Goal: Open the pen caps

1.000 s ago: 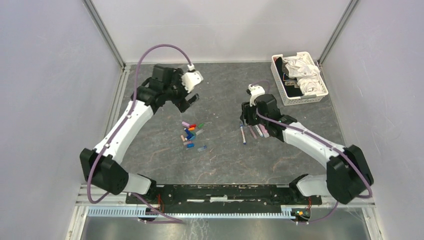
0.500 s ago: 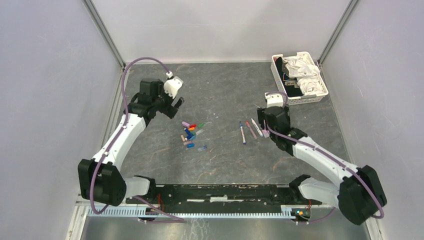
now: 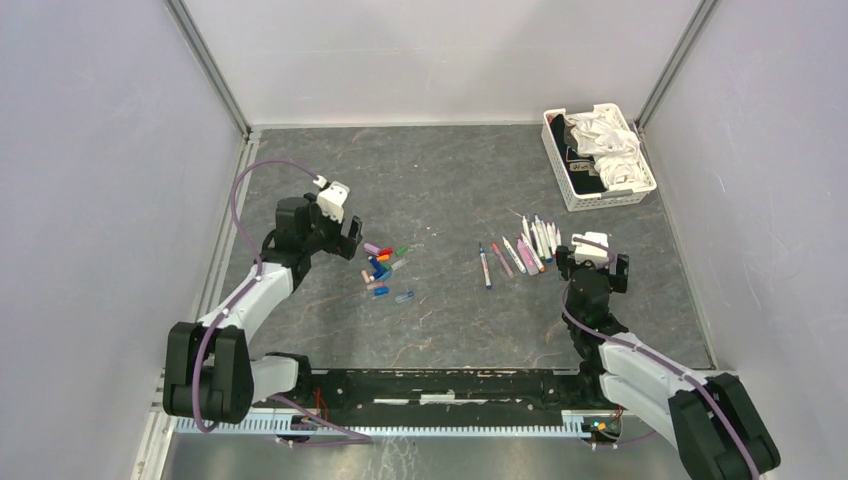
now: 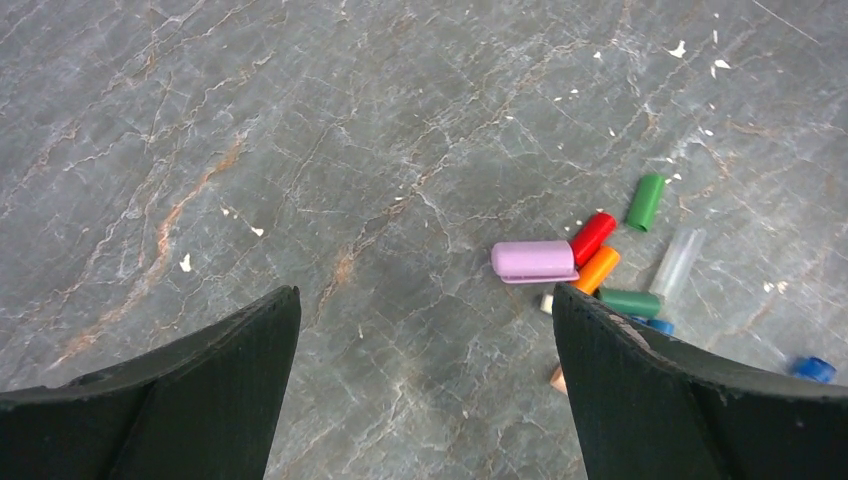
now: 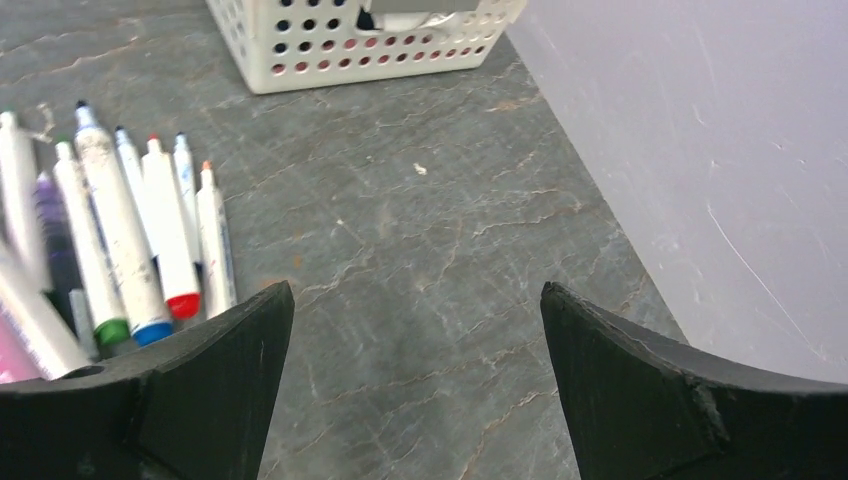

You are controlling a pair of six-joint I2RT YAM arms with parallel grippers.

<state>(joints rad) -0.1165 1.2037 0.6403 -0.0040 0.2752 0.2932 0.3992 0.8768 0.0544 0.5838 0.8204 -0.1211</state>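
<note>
Now | grey marbled table (image 3: pixel 450 180) | pale walls (image 3: pixel 100 150) | pen caps (image 3: pixel 383 268) loose

I'm looking at a grey stone-patterned tabletop (image 4: pixel 300 150) that is showing rust-brown veins and white flecks. The small stubby plastic pen caps (image 4: pixel 600 265) are reading as mixed colours: a lilac cap (image 4: pixel 534 261), a red cap (image 4: pixel 594 237), an orange cap (image 4: pixel 598 270), two green caps (image 4: pixel 646 201), a blue cap (image 4: pixel 815 369) and a frosted clear cap (image 4: pixel 677 262). The long white plastic pen barrels (image 5: pixel 165 225) are showing green, blue and red end bands. The white plastic basket (image 5: pixel 300 60) is showing rows of round holes. The left gripper (image 4: pixel 425 290) and right gripper (image 5: pixel 415 285) are appearing near-black with a green tinge. The white-and-black arms are trailing purple cables (image 3: pixel 240 190).
</note>
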